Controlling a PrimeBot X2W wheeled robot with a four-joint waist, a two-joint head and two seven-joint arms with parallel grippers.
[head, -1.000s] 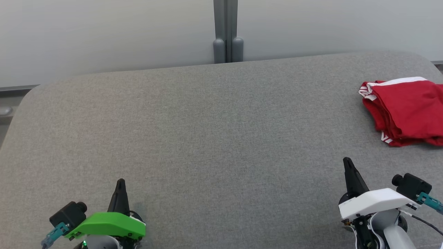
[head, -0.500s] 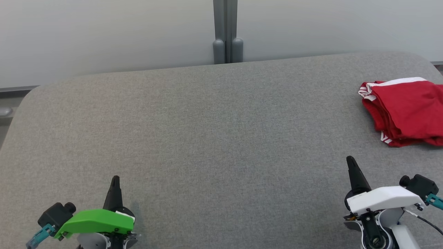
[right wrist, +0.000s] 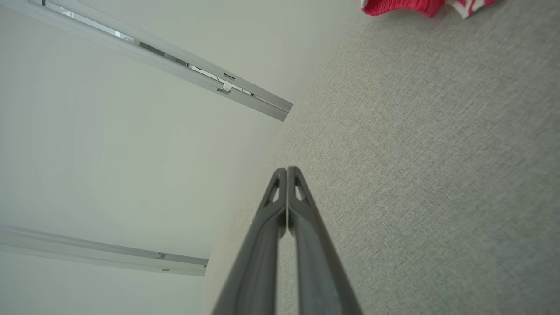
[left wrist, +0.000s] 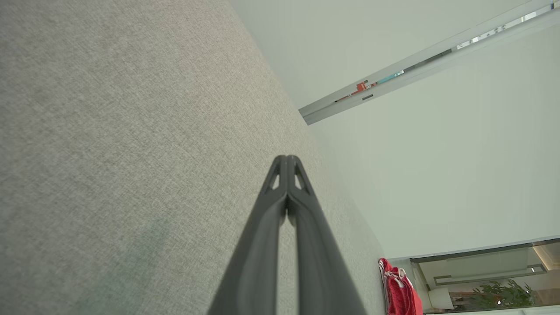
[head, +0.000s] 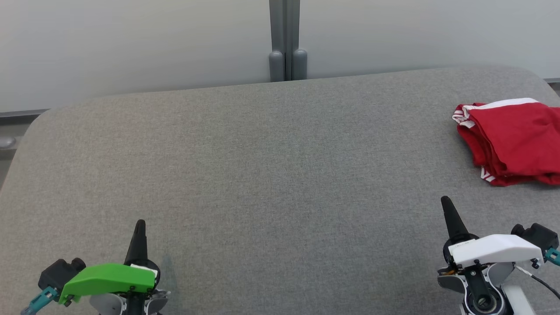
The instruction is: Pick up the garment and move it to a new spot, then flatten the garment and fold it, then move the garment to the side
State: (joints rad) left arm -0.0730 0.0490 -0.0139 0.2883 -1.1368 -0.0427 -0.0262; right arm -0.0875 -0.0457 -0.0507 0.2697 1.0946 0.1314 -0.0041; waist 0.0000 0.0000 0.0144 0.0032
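The red garment with white stripes (head: 514, 138) lies folded in a stack at the far right of the grey surface (head: 271, 175), partly cut off by the frame edge. The left wrist view catches a sliver of the garment (left wrist: 400, 291) low on the right, and the right wrist view has the garment (right wrist: 420, 5) at its top edge. My left gripper (head: 140, 225) sits shut and empty at the lower left, fingertips pressed together (left wrist: 286, 159). My right gripper (head: 446, 202) is shut and empty at the lower right (right wrist: 286, 169), well short of the garment.
A pale wall with a grey vertical post (head: 286, 39) runs behind the surface's rounded back edge. A plant and glass panel (left wrist: 498, 293) stand beyond the garment in the left wrist view.
Both arms have drawn back toward the bottom corners, the left gripper moving left and the right one moving right. The garment has stayed put.
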